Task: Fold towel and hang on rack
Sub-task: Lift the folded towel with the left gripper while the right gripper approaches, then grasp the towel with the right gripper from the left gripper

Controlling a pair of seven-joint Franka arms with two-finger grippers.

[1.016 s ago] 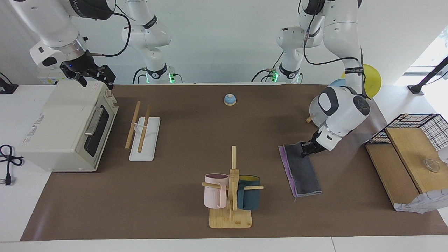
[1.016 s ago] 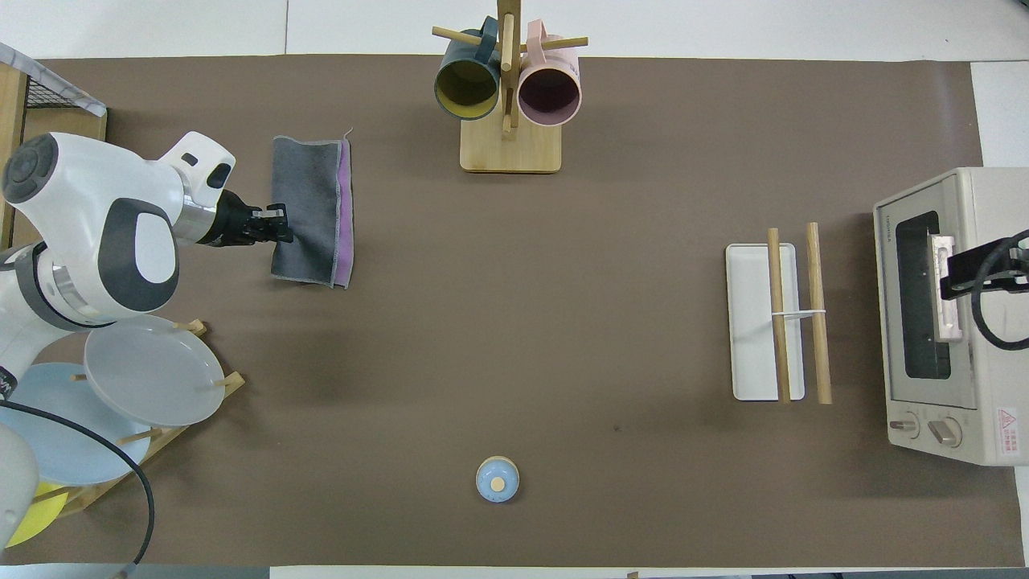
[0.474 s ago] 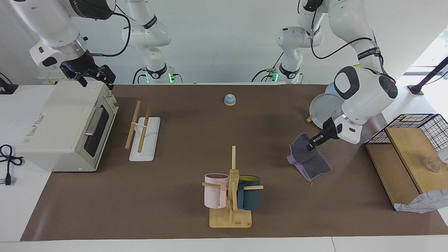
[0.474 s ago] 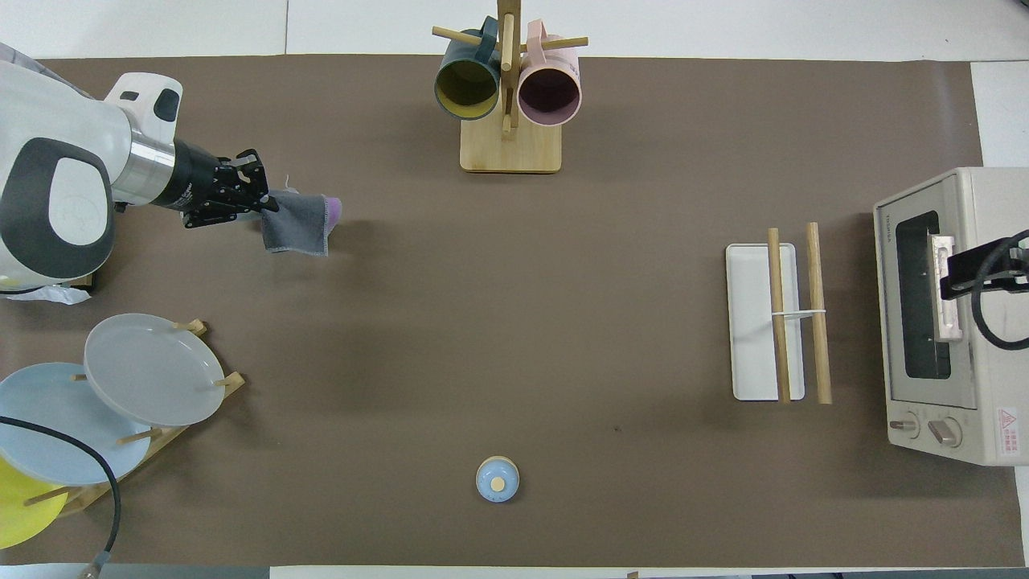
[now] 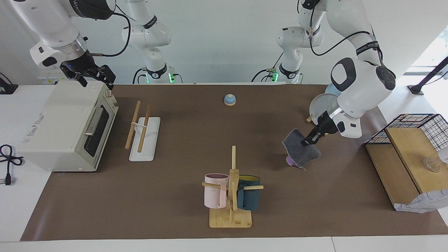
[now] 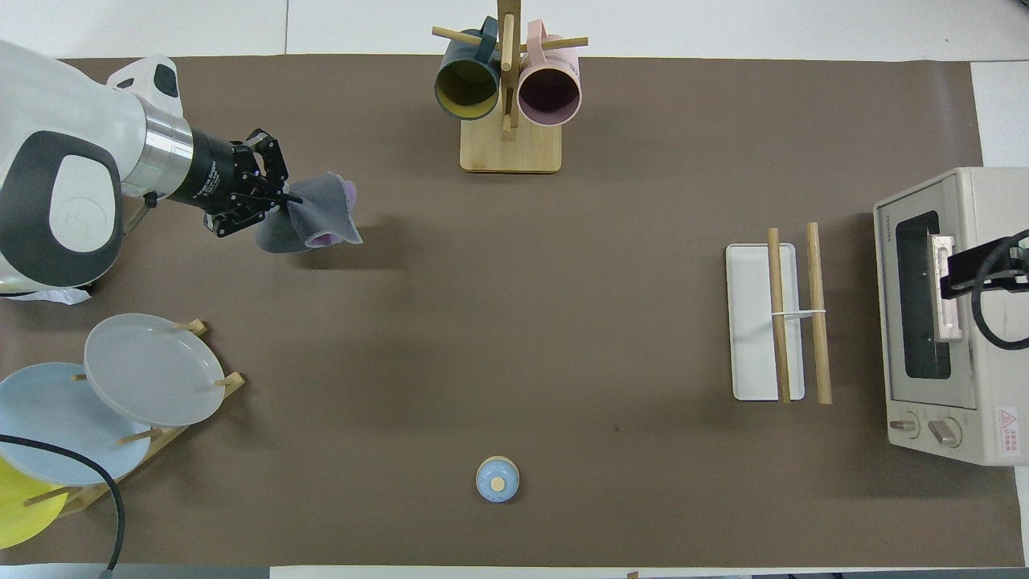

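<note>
Towel (image 5: pixel 300 151) hung off the mat, pinched at its upper edge by the left gripper (image 5: pixel 308 140), whose fingertips were closed tight on the cloth. It drooped in a bunched fold, dark grey outward with a sliver of purple showing at its low end, and no clear long axis could be read from the crumple. In the overhead view the towel (image 6: pixel 315 217) trailed from the left gripper (image 6: pixel 283 199) toward 3 o'clock, over bare mat toward the middle of the table, with the mug stand (image 6: pixel 508 84) at about 1 o'clock from it.

A second earlier the towel had lain flat as a folded strip, its long axis running toward and away from the robots, with the gripper at its nearer end. Half a second earlier it was partly lifted and spread wider. Since then it had come fully clear.

The rack (image 5: pixel 141 134) stood at the right arm's end, rods bare, beside the toaster oven (image 5: pixel 64 127). The right gripper (image 5: pixel 91 76) waited over that oven, fingers spread wide and holding nothing.
</note>
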